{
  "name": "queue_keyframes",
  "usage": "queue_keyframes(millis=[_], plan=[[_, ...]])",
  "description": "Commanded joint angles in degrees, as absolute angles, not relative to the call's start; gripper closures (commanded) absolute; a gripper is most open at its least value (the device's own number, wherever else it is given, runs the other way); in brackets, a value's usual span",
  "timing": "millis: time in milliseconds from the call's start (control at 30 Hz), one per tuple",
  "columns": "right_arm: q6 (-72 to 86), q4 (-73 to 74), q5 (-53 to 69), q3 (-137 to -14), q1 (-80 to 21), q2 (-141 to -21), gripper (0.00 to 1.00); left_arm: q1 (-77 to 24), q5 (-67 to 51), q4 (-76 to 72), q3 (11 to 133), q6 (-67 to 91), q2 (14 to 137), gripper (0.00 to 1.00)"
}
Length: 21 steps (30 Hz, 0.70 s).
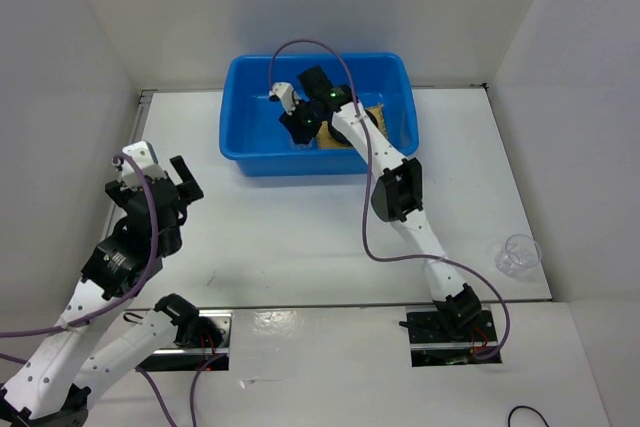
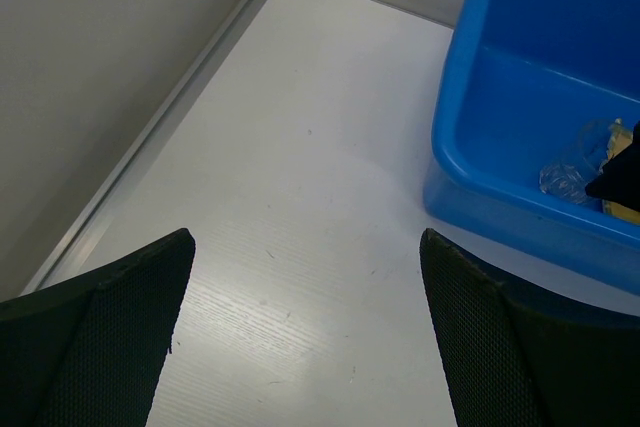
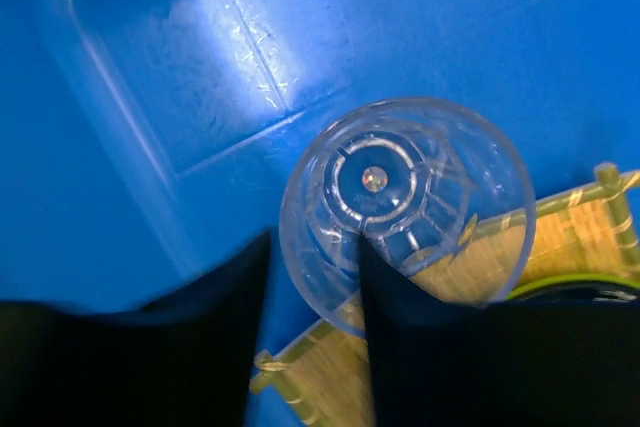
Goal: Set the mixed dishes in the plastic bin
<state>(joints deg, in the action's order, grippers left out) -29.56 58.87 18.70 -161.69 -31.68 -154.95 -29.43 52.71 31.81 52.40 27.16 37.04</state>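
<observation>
We see the white table [image 1: 300, 237] with the blue bin [image 1: 245, 107] at its 12 o'clock edge, long side facing the arms. The right arm reaches from its base at 5 o'clock up and over the bin's near rim, so the right gripper [image 3: 315, 242] is down inside the bin. The left gripper [image 2: 305, 337] hangs over bare table at about 9 o'clock, well apart from the bin, jaws spread wide and holding nothing. In the right wrist view the bamboo mat [image 3: 560, 247] lies on the bin floor. A sliver of the black plate [image 3: 560, 285] sits on the mat at 4 o'clock of the cup [image 3: 400, 197]. The cup is mouth up in the bin, its 5 o'clock side over the mat's corner and the rest over bare blue floor. The right jaws are partly apart and straddle the cup's wall at 7 o'clock, one finger inside and one outside. We cannot tell whether they actually pinch it. A second cup [image 1: 520, 253] stands upright on the table at about 3 o'clock, near the right wall, well apart from the bin and both grippers.
</observation>
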Motion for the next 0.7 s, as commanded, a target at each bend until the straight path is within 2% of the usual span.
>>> queue_keyframes(millis=[0, 33, 67, 133, 267, 333, 467, 533, 567, 667], plan=[[-29.97, 54.41, 14.51, -160.41, -32.61, -146.63, 0.50, -29.27, 53.70, 29.53, 52.56, 27.42, 35.95, 0.01], [-29.97, 52.32, 12.07, -159.53, -33.39, -145.04, 0.36, -29.27, 53.70, 29.53, 52.04, 27.42, 35.95, 0.01], [-29.97, 51.34, 10.56, -158.56, -34.01, -143.37, 0.17, -29.27, 53.70, 29.53, 52.03, 27.42, 35.43, 0.01], [-30.49, 48.97, 6.44, -156.10, -34.62, -138.45, 0.09, -29.27, 53.70, 29.53, 52.03, 27.42, 34.72, 0.01], [-29.98, 46.68, 0.81, -148.29, -34.63, -127.12, 0.08, -29.27, 54.23, 29.53, 52.03, 27.42, 33.31, 0.01], [-29.97, 43.96, -1.22, -138.82, -34.63, -116.93, 0.07, -29.27, 54.23, 29.53, 52.03, 27.42, 31.74, 0.01], [-27.35, 40.96, -7.11, -109.52, -33.93, -99.18, 0.07, -29.27, 53.45, 28.84, 52.03, 26.81, 29.10, 0.01], [-25.15, 40.96, -3.62, -101.73, -28.59, -92.15, 0.07, -29.27, 52.30, 28.22, 52.03, 26.28, 27.96, 0.01], [-24.53, 42.52, -1.60, -95.51, -26.13, -84.97, 0.07, -29.27, 52.29, 27.69, 52.03, 26.28, 27.95, 0.01], [-24.95, 48.48, 4.29, -87.48, -14.36, -74.49, 0.08, -29.27, 50.54, 27.16, 52.03, 25.75, 27.95, 0.01]])
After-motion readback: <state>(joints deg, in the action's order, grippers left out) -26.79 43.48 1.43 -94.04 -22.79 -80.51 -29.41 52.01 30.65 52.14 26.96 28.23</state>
